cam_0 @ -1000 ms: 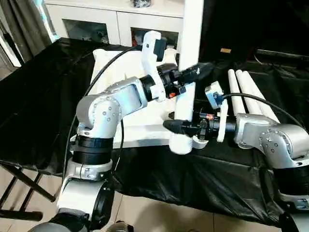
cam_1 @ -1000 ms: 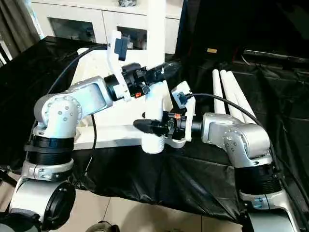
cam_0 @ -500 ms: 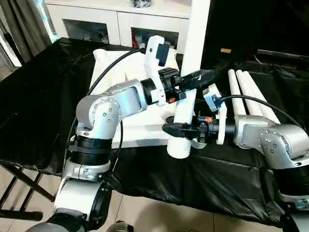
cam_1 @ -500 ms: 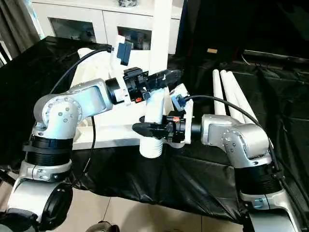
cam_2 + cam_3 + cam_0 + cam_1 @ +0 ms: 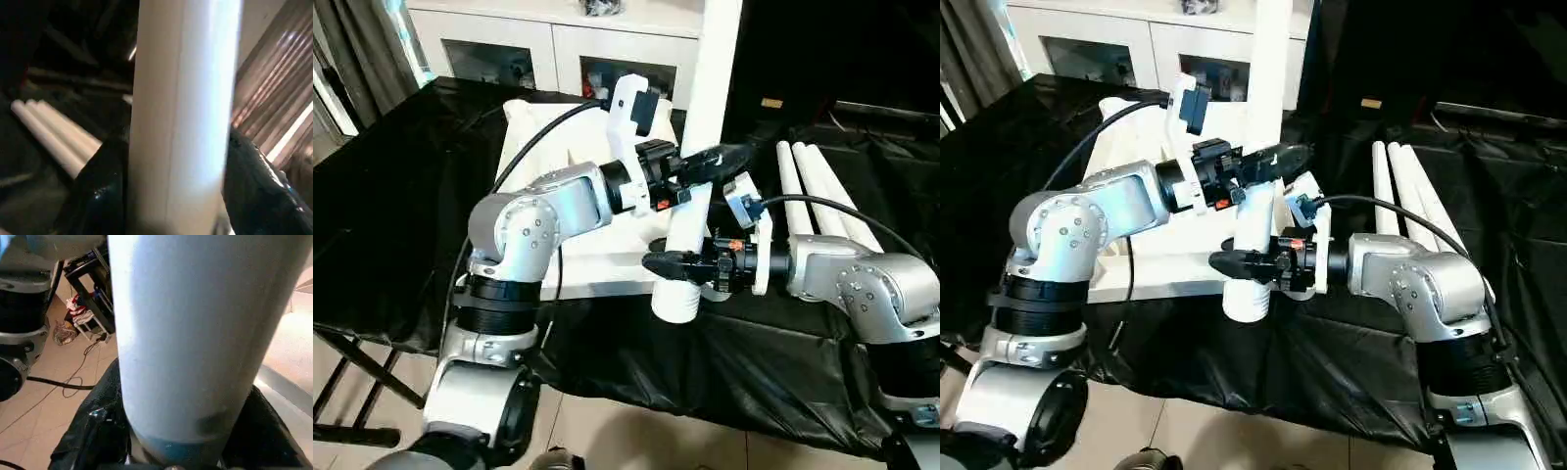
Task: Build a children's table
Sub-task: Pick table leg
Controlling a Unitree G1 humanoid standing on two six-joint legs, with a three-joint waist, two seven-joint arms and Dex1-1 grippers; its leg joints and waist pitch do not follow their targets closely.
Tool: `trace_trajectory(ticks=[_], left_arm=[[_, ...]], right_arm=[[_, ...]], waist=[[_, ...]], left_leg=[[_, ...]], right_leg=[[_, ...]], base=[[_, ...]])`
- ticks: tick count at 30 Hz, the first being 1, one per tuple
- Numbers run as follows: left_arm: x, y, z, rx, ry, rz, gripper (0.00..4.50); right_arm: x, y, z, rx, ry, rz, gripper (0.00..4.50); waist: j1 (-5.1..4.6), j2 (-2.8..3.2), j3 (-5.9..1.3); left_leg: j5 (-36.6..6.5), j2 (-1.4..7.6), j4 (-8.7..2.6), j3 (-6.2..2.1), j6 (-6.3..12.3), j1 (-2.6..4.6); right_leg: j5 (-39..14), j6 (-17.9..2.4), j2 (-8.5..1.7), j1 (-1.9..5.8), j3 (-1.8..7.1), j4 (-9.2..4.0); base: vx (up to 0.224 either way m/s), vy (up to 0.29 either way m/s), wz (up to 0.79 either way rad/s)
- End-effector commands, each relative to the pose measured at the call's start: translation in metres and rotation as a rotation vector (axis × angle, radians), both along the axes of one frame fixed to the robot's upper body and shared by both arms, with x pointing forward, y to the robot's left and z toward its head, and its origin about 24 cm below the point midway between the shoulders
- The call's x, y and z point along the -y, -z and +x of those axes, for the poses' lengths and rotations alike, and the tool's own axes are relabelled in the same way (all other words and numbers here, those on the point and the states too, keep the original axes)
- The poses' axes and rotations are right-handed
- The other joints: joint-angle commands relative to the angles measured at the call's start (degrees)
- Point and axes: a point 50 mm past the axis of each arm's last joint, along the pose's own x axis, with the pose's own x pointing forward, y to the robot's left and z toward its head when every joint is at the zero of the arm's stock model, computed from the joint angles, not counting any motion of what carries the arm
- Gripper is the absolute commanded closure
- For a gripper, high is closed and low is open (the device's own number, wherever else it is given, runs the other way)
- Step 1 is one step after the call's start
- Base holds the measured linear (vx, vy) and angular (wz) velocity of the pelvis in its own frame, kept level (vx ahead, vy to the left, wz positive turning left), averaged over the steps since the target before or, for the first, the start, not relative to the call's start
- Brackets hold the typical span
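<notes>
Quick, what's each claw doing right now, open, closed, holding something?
Left claw: closed on the upright leg, higher up.
Right claw: closed on the same leg, near its lower end.

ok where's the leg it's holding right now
In the head views the leg stands nearly upright at the tabletop's near right corner, with the left gripper gripping it above the right gripper.

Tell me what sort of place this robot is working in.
Probably a room in a home or a staged test space: a white cabinet with glass doors stands behind, a curtain hangs at the left, the floor is tiled, and black sheeting covers the work surface.
</notes>
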Motion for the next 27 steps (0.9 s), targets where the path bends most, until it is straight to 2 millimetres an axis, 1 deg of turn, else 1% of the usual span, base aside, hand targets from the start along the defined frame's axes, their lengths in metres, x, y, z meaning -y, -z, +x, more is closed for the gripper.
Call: trace_trajectory(ticks=[1, 2, 3, 4, 6, 7, 8, 9, 10, 11, 12, 13, 14, 15, 16, 17, 18, 19, 20, 21, 22, 23, 24, 25, 26, 27], left_arm=[[0.0, -0.028, 0.0, 0.091, -0.007, -0.128, 1.54], [-0.001, -0.032, 0.001, 0.106, -0.03, -0.148, 1.54], [-0.002, -0.036, 0.003, 0.127, -0.06, -0.161, 1.51], [-0.002, -0.038, 0.004, 0.134, -0.073, -0.163, 1.51], [-0.005, -0.041, 0.008, 0.175, -0.149, -0.143, 1.51], [-0.009, -0.042, 0.008, 0.237, -0.184, -0.096, 1.51], [-0.011, -0.042, 0.008, 0.258, -0.192, -0.074, 1.51], [-0.014, -0.042, 0.007, 0.285, -0.198, -0.042, 1.51], [-0.02, -0.038, 0.01, 0.281, -0.231, 0.012, 1.51], [-0.022, -0.036, 0.012, 0.276, -0.244, 0.029, 1.51], [-0.023, -0.035, 0.013, 0.272, -0.256, 0.045, 1.51], [-0.045, -0.007, 0.025, 0.339, -0.448, 0.3, 1.51], [-0.047, -0.003, 0.026, 0.346, -0.465, 0.328, 1.51], [-0.055, 0.009, 0.028, 0.369, -0.503, 0.403, 1.51], [-0.063, 0.025, 0.028, 0.383, -0.52, 0.469, 1.51], [-0.066, 0.034, 0.026, 0.386, -0.5, 0.48, 1.51], [-0.066, 0.042, 0.023, 0.379, -0.47, 0.473, 1.51], [-0.067, 0.05, 0.021, 0.372, -0.447, 0.474, 1.51], [-0.068, 0.056, 0.019, 0.384, -0.426, 0.497, 1.51], [-0.07, 0.063, 0.018, 0.399, -0.396, 0.532, 1.51], [-0.069, 0.077, 0.015, 0.396, -0.304, 0.571, 1.51], [-0.069, 0.077, 0.015, 0.396, -0.304, 0.571, 1.51], [-0.067, 0.087, 0.012, 0.378, -0.206, 0.581, 1.51], [-0.066, 0.091, 0.011, 0.372, -0.159, 0.587, 1.51], [-0.065, 0.092, 0.011, 0.369, -0.136, 0.59, 1.51], [-0.062, 0.098, 0.013, 0.363, -0.09, 0.616, 1.51]], right_arm=[[0.006, -0.003, 0.003, 0.04, 0.064, -0.008, 2.61], [0.008, -0.004, 0.005, 0.056, 0.088, -0.004, 2.61], [0.01, -0.006, 0.007, 0.071, 0.119, 0.0, 2.61], [0.011, -0.006, 0.008, 0.076, 0.131, 0.001, 2.61], [0.014, -0.01, 0.012, 0.109, 0.185, 0.014, 2.61], [0.018, -0.013, 0.015, 0.136, 0.254, 0.023, 2.61], [0.02, -0.015, 0.017, 0.153, 0.284, 0.021, 2.61], [0.022, -0.017, 0.019, 0.176, 0.325, 0.017, 2.61], [0.025, -0.018, 0.021, 0.187, 0.38, 0.007, 2.61], [0.026, -0.019, 0.022, 0.19, 0.398, 0.003, 2.61], [0.027, -0.019, 0.023, 0.192, 0.414, -0.001, 2.61], [0.033, -0.021, 0.028, 0.305, 0.555, -0.042, 2.61], [0.033, -0.021, 0.028, 0.317, 0.568, -0.046, 2.61], [0.034, -0.02, 0.029, 0.342, 0.615, -0.067, 2.61], [0.034, -0.018, 0.03, 0.359, 0.668, -0.089, 2.61], [0.034, -0.017, 0.03, 0.37, 0.701, -0.099, 2.61], [0.035, -0.016, 0.031, 0.379, 0.737, -0.111, 2.61], [0.036, -0.016, 0.032, 0.387, 0.768, -0.112, 2.61], [0.035, -0.016, 0.034, 0.393, 0.787, -0.113, 2.61], [0.033, -0.016, 0.035, 0.391, 0.801, -0.11, 2.61], [0.031, -0.009, 0.034, 0.305, 0.758, -0.09, 2.61], [0.031, -0.009, 0.034, 0.305, 0.758, -0.09, 2.61], [0.031, -0.003, 0.035, 0.283, 0.739, -0.084, 2.61], [0.032, -0.001, 0.034, 0.278, 0.723, -0.081, 2.61], [0.032, 0.0, 0.034, 0.275, 0.713, -0.078, 2.61], [0.034, 0.002, 0.033, 0.268, 0.703, -0.076, 2.61]], waist=[[0.03, 0.18, -4.71], [0.02, 0.55, -4.72], [-0.02, 0.73, -4.69], [-0.16, 0.34, -4.72], [-0.15, 0.54, -4.65], [-0.23, 0.53, -4.62], [-0.23, 0.59, -4.73], [-0.32, 0.53, -4.74], [-0.42, 0.54, -4.74], [-0.45, 0.38, -4.76], [-0.56, 0.55, -4.76], [-0.69, -0.13, -4.73], [-1.04, 0.16, -4.61], [-1.06, 0.13, -4.65], [-1.44, 0.51, -4.74], [-1.52, 0.21, -4.8], [-1.51, 0.41, -4.86], [-1.46, -0.56, -4.9], [-1.41, -1.0, -4.94], [-1.17, -0.65, -4.91], [-1.15, -0.07, -4.74], [-1.2, -0.18, -4.64], [-1.21, -0.22, -4.58], [-1.06, 0.18, -4.51], [-1.1, 0.41, -4.54], [-1.15, 0.19, -4.52]], left_leg=[[-7.65, 3.4, -3.68, -1.77, 0.57, 1.81], [-7.97, 3.39, -3.67, -1.84, 0.42, 1.8], [-8.3, 3.42, -3.72, -1.87, 0.37, 1.8], [-8.6, 3.4, -3.74, -1.87, 0.28, 1.83], [-8.9, 3.35, -3.76, -1.86, 0.43, 1.82], [-8.95, 3.41, -3.83, -1.9, 0.7, 1.77], [-8.67, 3.4, -3.83, -1.89, 0.59, 1.83], [-8.61, 3.32, -3.81, -1.85, 0.43, 1.8], [-8.33, 3.25, -3.83, -1.84, 0.16, 1.77], [-8.05, 3.32, -3.85, -1.83, 0.06, 1.82], [-7.67, 3.26, -3.86, -1.84, -0.22, 1.81], [-7.82, 3.41, -3.95, -1.89, -0.36, 1.7], [-8.49, 3.41, -4.11, -1.91, -0.89, 1.6], [-8.73, 3.35, -4.08, -1.93, -1.22, 1.74], [-8.73, 3.2, -4.11, -1.83, -1.9, 1.84], [-8.42, 3.32, -4.21, -1.87, -2.11, 1.74], [-8.19, 3.31, -4.26, -1.91, -2.24, 1.74], [-7.99, 3.31, -4.27, -1.72, -2.03, 1.69], [-7.62, 3.44, -4.34, -1.56, -1.7, 1.7], [-7.38, 3.42, -4.33, -1.77, -1.5, 1.65], [-8.81, 3.4, -4.48, -1.63, -1.56, 2.05], [-10.2, 3.55, -4.66, -1.66, -1.98, 2.18], [-10.57, 3.53, -4.72, -1.65, -2.16, 2.21], [-11.71, 3.44, -4.78, -1.61, -2.68, 2.29], [-12.34, 3.47, -4.83, -1.63, -3.39, 2.31], [-12.64, 3.43, -4.85, -1.52, -3.51, 2.38]], right_leg=[[-4.39, -14.77, -3.03, 3.1, 1.8, -3.68], [-4.43, -14.79, -3.03, 3.11, 1.78, -3.63], [-4.58, -14.63, -2.98, 3.06, 1.78, -3.83], [-4.18, -14.6, -2.87, 3.19, 1.72, -3.74], [-4.9, -14.28, -2.89, 3.1, 1.72, -3.8], [-5.67, -13.77, -2.92, 3.09, 1.76, -4.03], [-6.51, -12.95, -2.92, 2.93, 1.76, -3.93], [-6.76, -12.76, -2.83, 2.98, 1.71, -3.9], [-7.12, -12.37, -2.75, 3.03, 1.7, -3.9], [-7.06, -12.31, -2.78, 2.96, 1.72, -3.86], [-7.07, -12.27, -2.69, 2.87, 1.68, -3.69], [-8.05, -11.23, -2.77, 2.77, 1.67, -3.84], [-10.03, -9.35, -2.75, 2.64, 1.73, -3.96], [-10.77, -8.73, -2.76, 2.53, 1.73, -4.16], [-10.7, -8.64, -2.53, 2.57, 1.73, -3.96], [-9.99, -8.77, -2.62, 2.49, 1.72, -3.94], [-9.45, -9.04, -2.62, 2.44, 1.69, -3.79], [-8.4, -9.79, -2.67, 2.48, 1.71, -3.61], [-7.71, -10.46, -2.73, 2.33, 1.73, -3.53], [-7.75, -10.62, -2.9, 2.26, 1.73, -3.4], [-8.76, -10.41, -2.76, 1.82, 1.78, -3.73], [-8.82, -10.37, -2.68, 1.86, 1.81, -3.62], [-8.68, -10.43, -2.69, 1.85, 1.83, -3.64], [-9.49, -10.46, -2.83, 1.7, 1.9, -3.69], [-9.21, -10.46, -2.84, 1.76, 1.92, -3.55], [-9.07, -10.55, -2.8, 1.68, 1.95, -3.73]], base=[[0.0, 0.0, 0.0], [0.0, 0.0, 0.0], [0.0, 0.0, 0.0], [0.0, 0.0, 0.0], [0.0, 0.0, 0.0], [0.0, 0.0, 0.0], [0.0, 0.0, 0.0], [0.0, 0.0, 0.0], [0.0, 0.0, 0.0], [0.0, 0.0, 0.0], [0.0, 0.0, 0.0], [0.0, 0.0, 0.0], [0.0, 0.0, 0.0], [0.0, 0.0, 0.0], [0.0, 0.0, 0.0], [0.0, 0.0, 0.0], [0.0, 0.0, 0.0], [0.0, 0.0, 0.0], [0.0, 0.0, 0.0], [0.0, 0.0, 0.0], [0.0, 0.0, 0.0], [0.0, 0.0, 0.0], [0.0, 0.0, 0.0], [0.0, 0.0, 0.0], [0.0, 0.0, 0.0], [0.0, 0.0, 0.0]])
